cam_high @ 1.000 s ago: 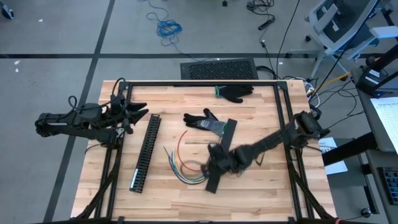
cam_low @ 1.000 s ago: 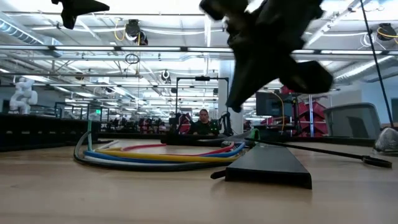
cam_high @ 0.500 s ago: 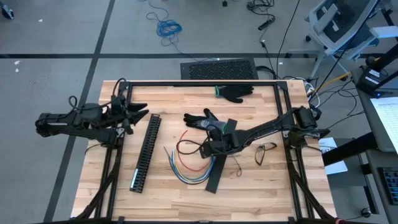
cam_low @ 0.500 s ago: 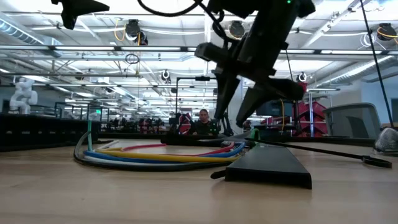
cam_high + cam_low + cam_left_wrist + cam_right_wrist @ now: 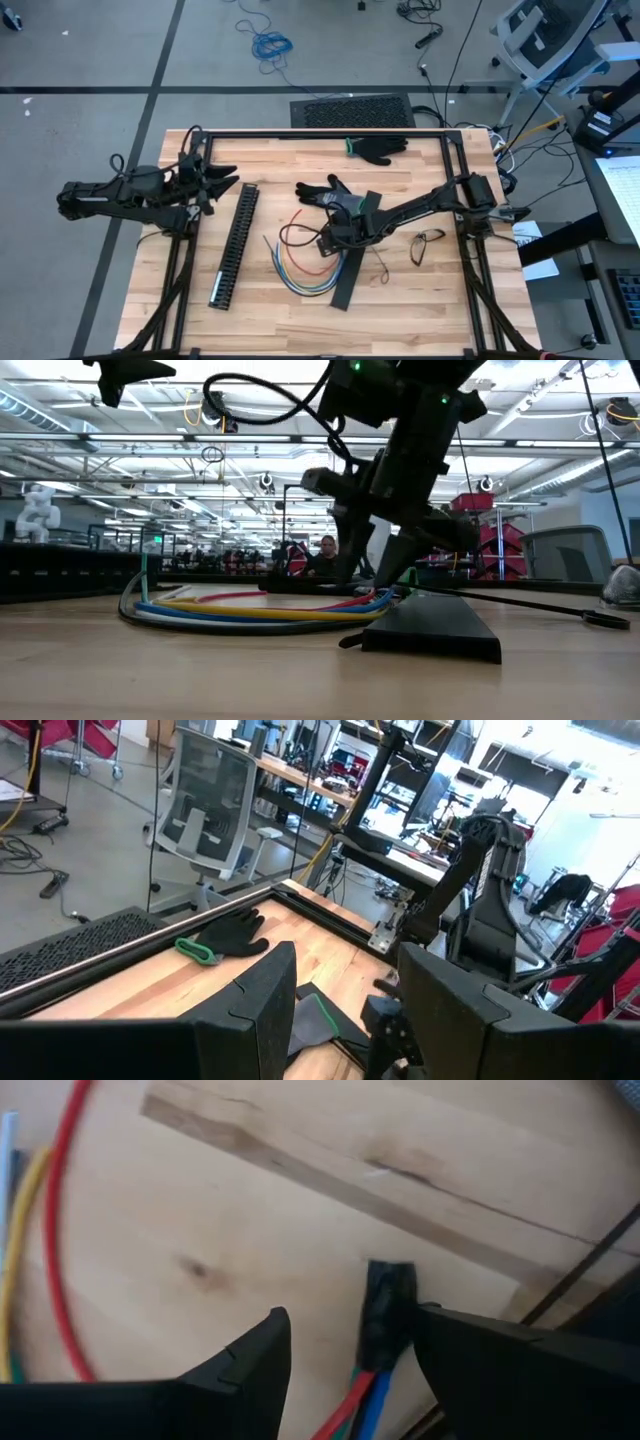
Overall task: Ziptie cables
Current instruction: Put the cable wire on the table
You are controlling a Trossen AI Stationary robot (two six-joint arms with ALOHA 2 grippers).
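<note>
The cables [image 5: 300,265] lie in a loose curve of red, yellow, blue and green wires on the wooden table, also seen in the low view [image 5: 250,610]. Their black-wrapped end [image 5: 385,1315] rests on the wood. My right gripper [image 5: 328,240] slants down over that end, open, with one finger on each side of it [image 5: 350,1325]. I cannot tell whether a finger touches it. My left gripper [image 5: 232,180] waits open above the table's left edge, pointing level, with nothing between its fingers [image 5: 345,970].
A long black slotted duct [image 5: 233,245] lies left of the cables. A flat black strip [image 5: 352,262] lies right of them, under my right arm. Two black gloves [image 5: 378,148] [image 5: 325,192] lie toward the far edge. A small black loop [image 5: 428,240] lies at the right.
My right gripper has gone toward the table's far edge and down, from over the black strip to the cables' black-wrapped end. It has opened on the way. The cables have stayed where they were.
</note>
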